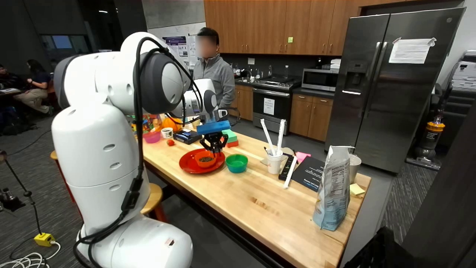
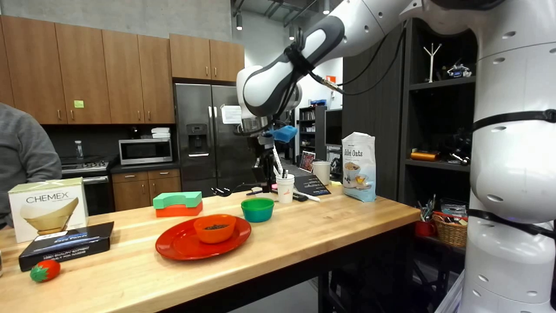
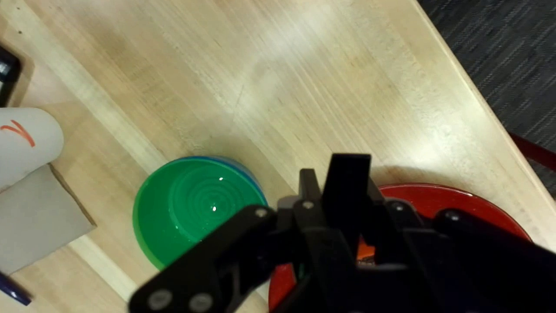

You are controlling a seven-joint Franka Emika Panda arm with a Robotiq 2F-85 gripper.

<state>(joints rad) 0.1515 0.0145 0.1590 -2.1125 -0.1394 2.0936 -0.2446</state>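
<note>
Can see a black two-fingered mechanical pincer [image 1: 216, 149] drawn narrow, hanging over the pale wooden counter [image 3: 278, 100], near a round green plastic bowl [image 3: 191, 204] and a glossy round red plate [image 3: 471, 205]. Cannot make out contact or gap between those two. Find a round orange bowl [image 2: 215, 237] of dark pellets within the plate's rim. Notice tight room from plate to the counter's long edge, wider room from green bowl to the same edge.

Orange bowl [image 2: 215, 236] of dark bits [image 2: 216, 227] sits upright on the red plate [image 2: 178, 243]; green bowl [image 3: 195, 204] upright just beside.
</note>
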